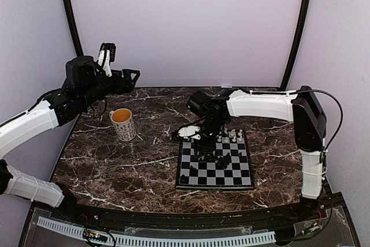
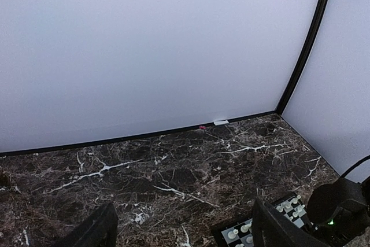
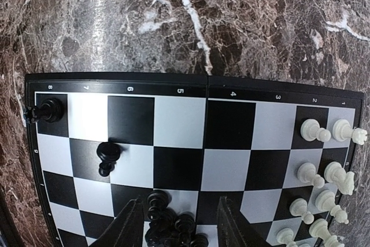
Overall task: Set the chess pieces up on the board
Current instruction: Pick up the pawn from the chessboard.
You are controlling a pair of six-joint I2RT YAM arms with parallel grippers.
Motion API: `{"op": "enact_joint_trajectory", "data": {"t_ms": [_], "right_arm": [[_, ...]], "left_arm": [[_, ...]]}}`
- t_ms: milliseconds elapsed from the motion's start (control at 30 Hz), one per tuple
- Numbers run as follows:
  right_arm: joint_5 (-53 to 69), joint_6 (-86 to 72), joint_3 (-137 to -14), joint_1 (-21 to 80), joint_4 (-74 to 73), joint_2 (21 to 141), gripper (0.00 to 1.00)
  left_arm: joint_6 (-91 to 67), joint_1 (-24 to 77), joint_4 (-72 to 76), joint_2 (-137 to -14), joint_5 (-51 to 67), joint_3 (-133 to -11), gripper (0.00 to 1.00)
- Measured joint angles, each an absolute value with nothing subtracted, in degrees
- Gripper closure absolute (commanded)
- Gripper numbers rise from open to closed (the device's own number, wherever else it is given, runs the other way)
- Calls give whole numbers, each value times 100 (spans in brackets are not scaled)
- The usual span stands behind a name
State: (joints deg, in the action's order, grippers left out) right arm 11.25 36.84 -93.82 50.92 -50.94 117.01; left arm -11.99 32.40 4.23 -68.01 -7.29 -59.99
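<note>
Right gripper (image 3: pixel 179 203): jaws half apart, grasping nothing, astride heap of black pieces (image 3: pixel 170 224) on board (image 3: pixel 121 84). Single out one piece at heap's edge, close on its body only, lift straight up so as not to scatter neighbours. Farther, at 11 o'clock, lone black pawn (image 3: pixel 108 155); beyond it, at 10 o'clock, corner piece (image 3: pixel 49 110), also black. White pieces (image 3: pixel 324 166) ranked at 2 o'clock, well apart from heap.
</note>
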Motion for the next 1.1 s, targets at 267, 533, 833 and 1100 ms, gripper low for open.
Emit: {"op": "enact_joint_trajectory", "data": {"t_ms": [267,533,833,1100], "right_arm": [[943,3830,-9262,5194,-5218,11699,63],[784,3913,-9244,5199,-5299,11699,69],[764,3920,-9231,5242,-5304,11721,76],[762,3951,-9231,5336,-5334,11793,85]], "left_arm": [[-1153,3240,423,-6807,-670,-5996,18],[-1114,3240,423,-6851,-644,-5996,18],[-1111,3240,421,-6884,-604,-5996,18],[-1111,3240,421,-6895,-563,-5996,18]]}}
